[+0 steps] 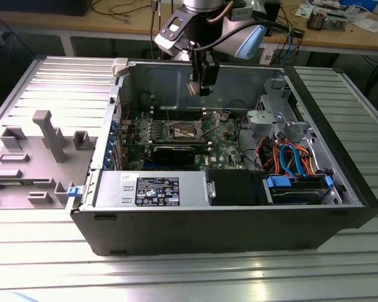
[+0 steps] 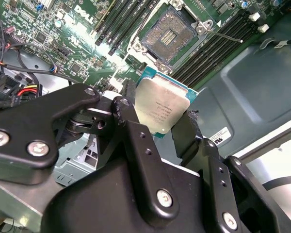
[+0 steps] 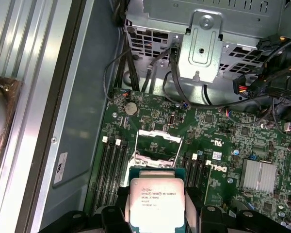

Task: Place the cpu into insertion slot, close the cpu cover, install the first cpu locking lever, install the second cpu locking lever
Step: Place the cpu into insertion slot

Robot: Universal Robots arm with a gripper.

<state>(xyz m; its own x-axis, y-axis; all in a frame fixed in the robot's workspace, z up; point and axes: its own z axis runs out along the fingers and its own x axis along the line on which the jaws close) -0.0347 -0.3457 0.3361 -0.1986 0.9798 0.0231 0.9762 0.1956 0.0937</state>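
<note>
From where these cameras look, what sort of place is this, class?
Probably a robotics workshop: an open computer case on a ribbed metal table, a cluttered wooden workbench behind, and the gripper holding a cpu.

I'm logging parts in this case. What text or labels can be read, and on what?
Only brand and model print shows, so nothing is quoted.
cpu, held in the gripper: small printed lines on its metal top.
Green circuit board: white logo.
Black-and-white label on the silver box: too small to read.
White sticker on the case wall: too small to read.
</note>
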